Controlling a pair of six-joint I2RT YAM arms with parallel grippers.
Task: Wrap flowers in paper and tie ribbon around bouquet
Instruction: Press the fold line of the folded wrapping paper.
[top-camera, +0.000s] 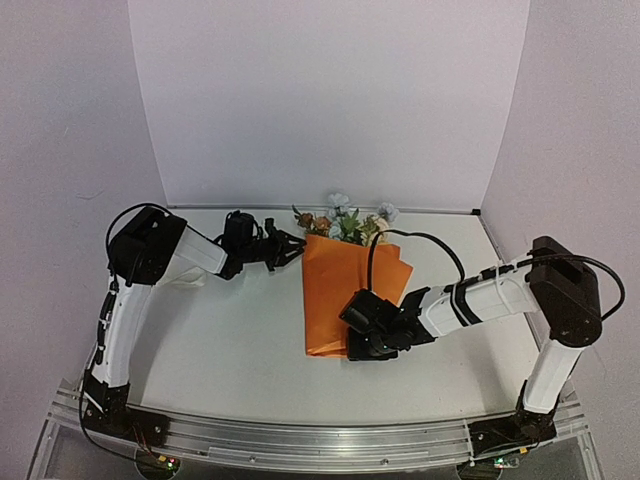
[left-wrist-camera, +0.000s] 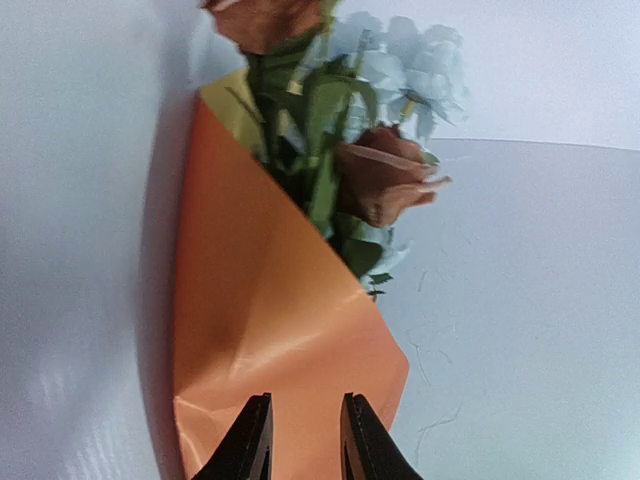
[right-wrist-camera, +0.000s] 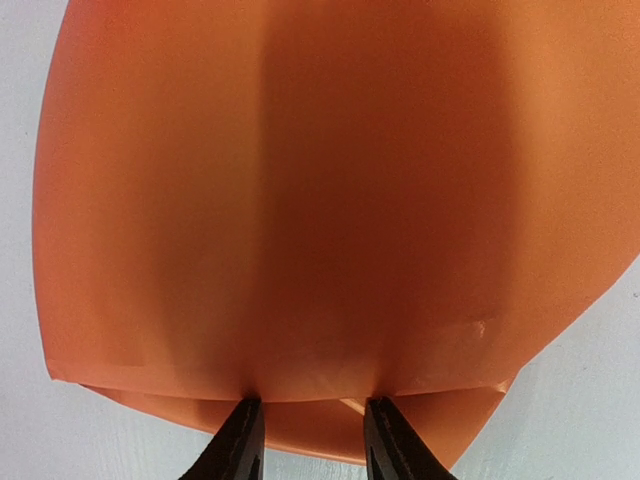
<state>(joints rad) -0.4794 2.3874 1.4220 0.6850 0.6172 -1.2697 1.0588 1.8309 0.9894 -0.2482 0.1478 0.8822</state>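
Paper sits clamped at near edge by right end effector; left end effector slightly parted, empty.

White table, pale lilac walls, aluminium rail

Two arms stood at one table, a left arm and a right arm, two grippers, one left gripper and one right gripper, each had two fingers, one sheet of paper, one bunch of flowers, two orange blossoms showed up close.
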